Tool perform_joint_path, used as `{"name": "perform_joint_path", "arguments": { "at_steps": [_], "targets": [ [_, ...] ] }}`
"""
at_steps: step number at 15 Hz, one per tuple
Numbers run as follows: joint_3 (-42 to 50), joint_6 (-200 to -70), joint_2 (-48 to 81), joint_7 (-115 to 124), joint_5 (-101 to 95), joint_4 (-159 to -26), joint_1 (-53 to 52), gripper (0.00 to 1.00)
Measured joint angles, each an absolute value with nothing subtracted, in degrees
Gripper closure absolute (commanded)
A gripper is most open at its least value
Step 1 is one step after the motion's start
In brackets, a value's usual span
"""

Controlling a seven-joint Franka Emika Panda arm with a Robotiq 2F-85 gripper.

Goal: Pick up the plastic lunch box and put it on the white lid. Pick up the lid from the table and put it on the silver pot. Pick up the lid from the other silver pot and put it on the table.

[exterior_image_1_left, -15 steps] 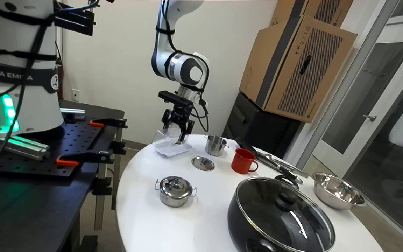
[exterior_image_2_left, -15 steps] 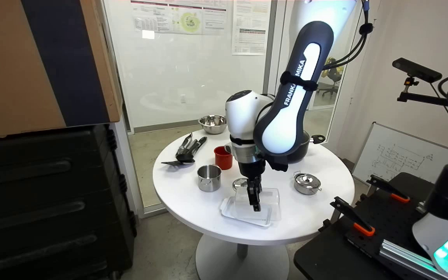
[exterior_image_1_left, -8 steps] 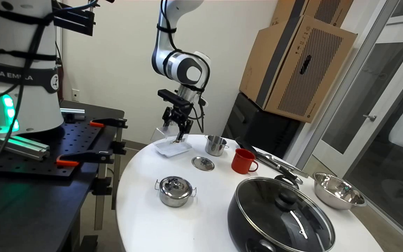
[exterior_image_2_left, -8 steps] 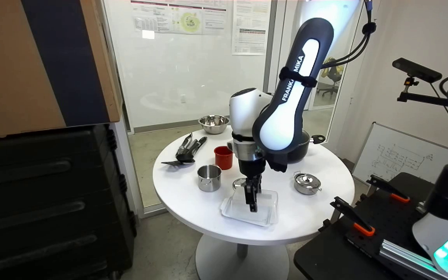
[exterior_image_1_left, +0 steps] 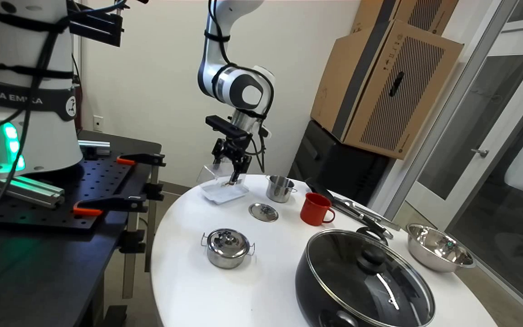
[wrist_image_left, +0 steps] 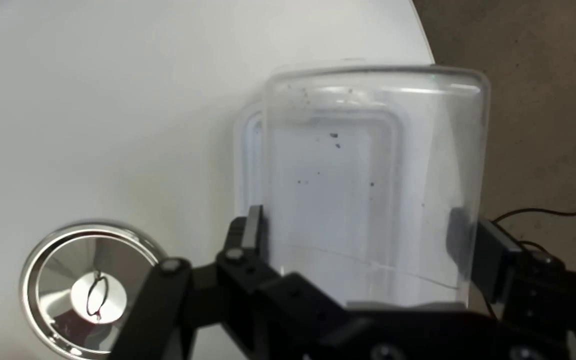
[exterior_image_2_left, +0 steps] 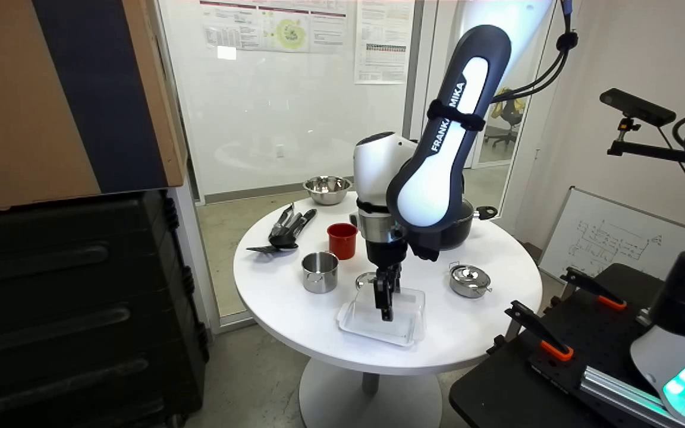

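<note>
My gripper [wrist_image_left: 368, 240] has the clear plastic lunch box [wrist_image_left: 378, 92] between its widely spread fingers, one along each side wall. The box hangs tilted just above the white lid [wrist_image_left: 249, 155], shifted sideways from it; whether their edges touch I cannot tell. In both exterior views the white lid [exterior_image_2_left: 372, 328] lies flat near the rim of the table [exterior_image_1_left: 207, 295]. A round steel lid [exterior_image_1_left: 263, 212] lies on the table beside the open silver pot [exterior_image_1_left: 279, 189]. The other silver pot [exterior_image_1_left: 226, 260], squat with wire handles, carries its own lid [exterior_image_1_left: 228, 243].
A red mug [exterior_image_1_left: 316, 209] stands beyond the open pot. Black and metal utensils [exterior_image_2_left: 286, 229] lie near the far edge. A large black pan [exterior_image_1_left: 311, 281] with a glass lid and a steel bowl [exterior_image_1_left: 438, 250] take up the opposite side of the table.
The gripper and lunch box have shifted slightly over the white lid, and the box's tilt has changed a little. The pots, both steel lids and the white lid have stayed where they were.
</note>
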State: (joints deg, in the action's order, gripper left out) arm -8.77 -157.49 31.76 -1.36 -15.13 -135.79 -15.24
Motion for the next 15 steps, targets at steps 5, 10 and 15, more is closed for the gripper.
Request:
{"name": "perform_joint_path", "arguments": {
  "at_steps": [5,10,15],
  "targets": [
    [-7.85,-157.49,31.59,-1.35,-15.62,-135.80,-15.97,0.36],
    [-5.79,-157.49,31.42,-1.23,-17.37,-135.79,-17.79,0.36],
    [-4.03,-157.49,31.45,-1.09,-19.52,-135.79,-19.68,0.36]
  ]
}}
